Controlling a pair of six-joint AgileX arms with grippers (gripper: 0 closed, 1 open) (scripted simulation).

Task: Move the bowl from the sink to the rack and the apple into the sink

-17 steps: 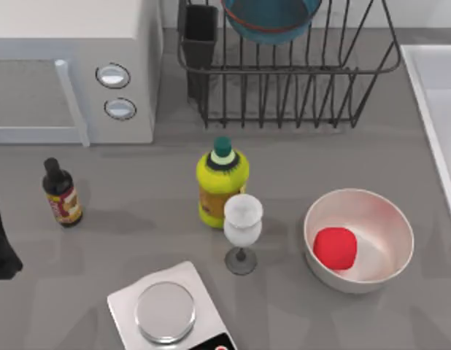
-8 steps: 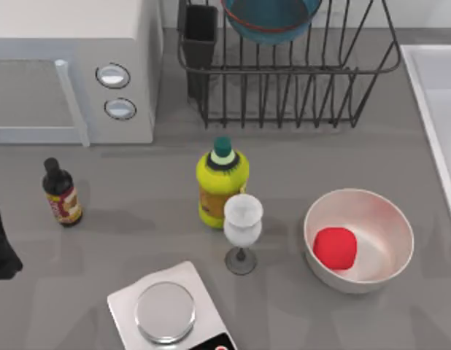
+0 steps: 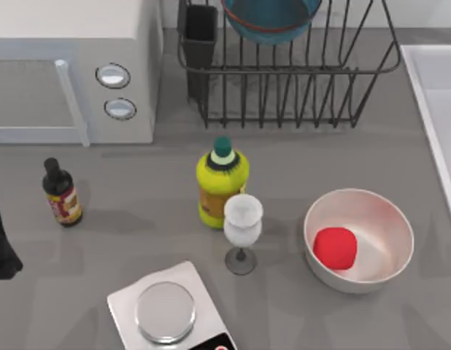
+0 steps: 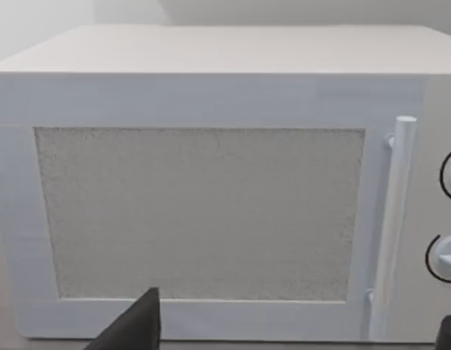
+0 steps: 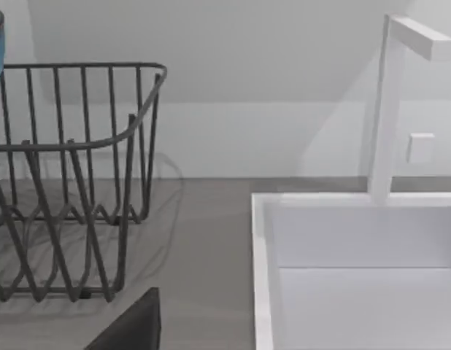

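A teal-blue bowl (image 3: 271, 18) with a reddish-brown rim sits in the black wire rack (image 3: 298, 80) at the table's (image 3: 138, 219) back. The bright-red apple (image 3: 335, 247) lies inside a white bowl (image 3: 371, 219) near the sink (image 3: 437, 109). A yellow bottle (image 3: 221, 186) and wine glass (image 3: 242, 230) stand left of it; I cannot tell how either claw is set.

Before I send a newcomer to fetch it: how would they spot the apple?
Start at the sink on the table's right edge. Beside it, toward the table's front, stands a white bowl. The apple lies inside: small, bright red, the lone fruit on the table.
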